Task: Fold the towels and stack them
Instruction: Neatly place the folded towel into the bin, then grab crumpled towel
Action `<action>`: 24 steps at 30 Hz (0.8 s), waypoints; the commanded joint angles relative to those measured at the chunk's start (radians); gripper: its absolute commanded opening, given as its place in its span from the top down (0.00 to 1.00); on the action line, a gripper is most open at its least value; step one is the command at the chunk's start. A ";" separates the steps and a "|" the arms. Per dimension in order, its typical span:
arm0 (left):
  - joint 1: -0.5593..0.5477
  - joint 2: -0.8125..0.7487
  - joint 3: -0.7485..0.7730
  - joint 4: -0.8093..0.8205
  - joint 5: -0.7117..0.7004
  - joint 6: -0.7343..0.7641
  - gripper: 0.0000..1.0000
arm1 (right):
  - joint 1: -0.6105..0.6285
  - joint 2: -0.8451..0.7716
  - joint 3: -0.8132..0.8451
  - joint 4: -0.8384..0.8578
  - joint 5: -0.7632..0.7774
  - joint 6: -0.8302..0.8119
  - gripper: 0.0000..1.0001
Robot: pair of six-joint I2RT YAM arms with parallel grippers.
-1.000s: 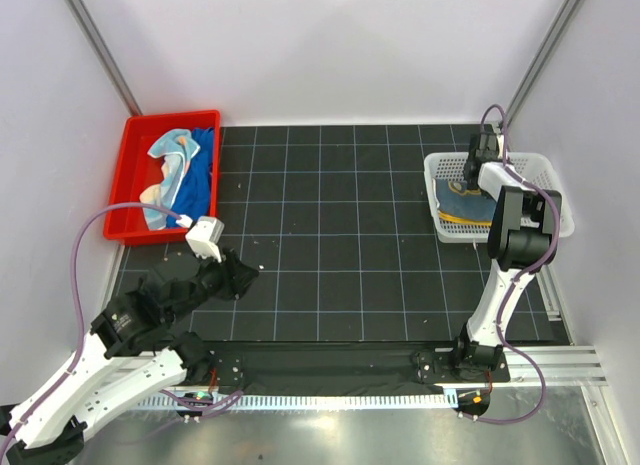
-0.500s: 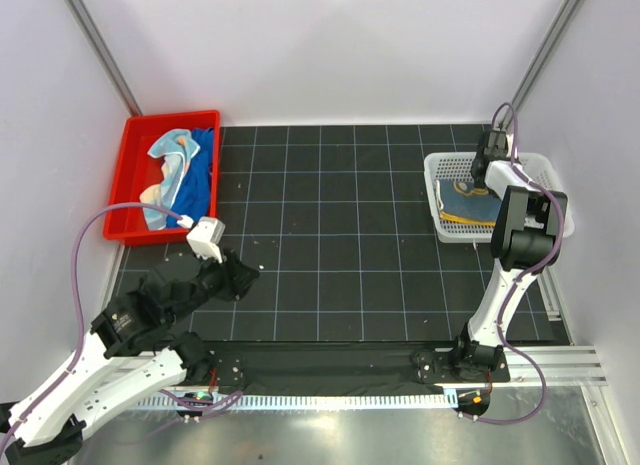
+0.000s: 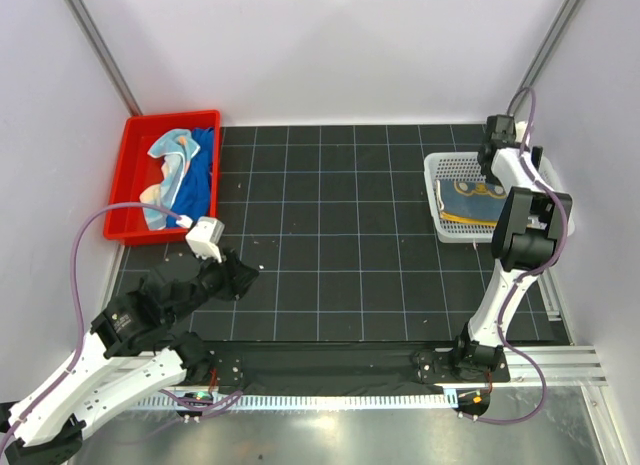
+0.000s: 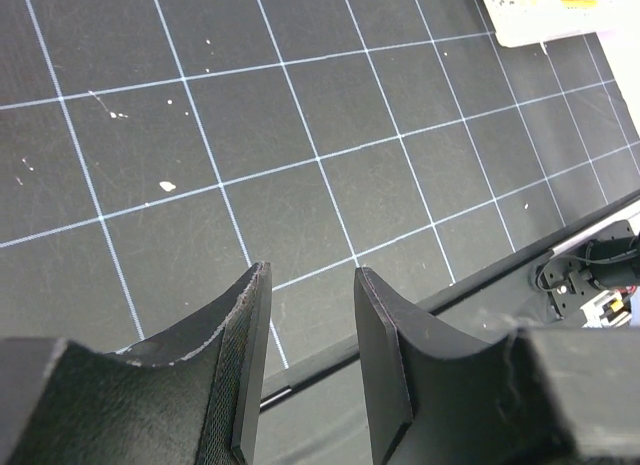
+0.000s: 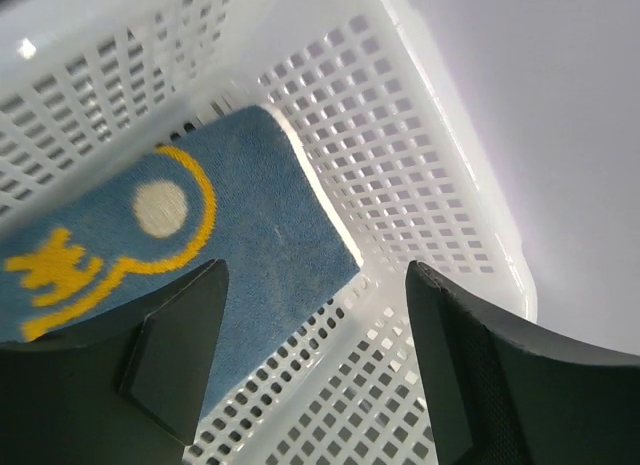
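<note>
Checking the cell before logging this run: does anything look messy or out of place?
The towels in the red tray lie in a crumpled, unfolded heap, unlike the folded blue-and-yellow towel in the white basket. Small white specks dot the black mat. Nothing else stands out.

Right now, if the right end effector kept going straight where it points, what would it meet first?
Likely the corner of the folded towel in the basket, framed by the open right end effector. The mesh beside it could come first, since depth is unclear.
</note>
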 commanded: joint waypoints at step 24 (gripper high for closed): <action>0.708 0.964 0.675 0.088 -0.148 0.000 0.46 | 0.530 -0.383 -0.126 0.231 -0.499 0.446 0.17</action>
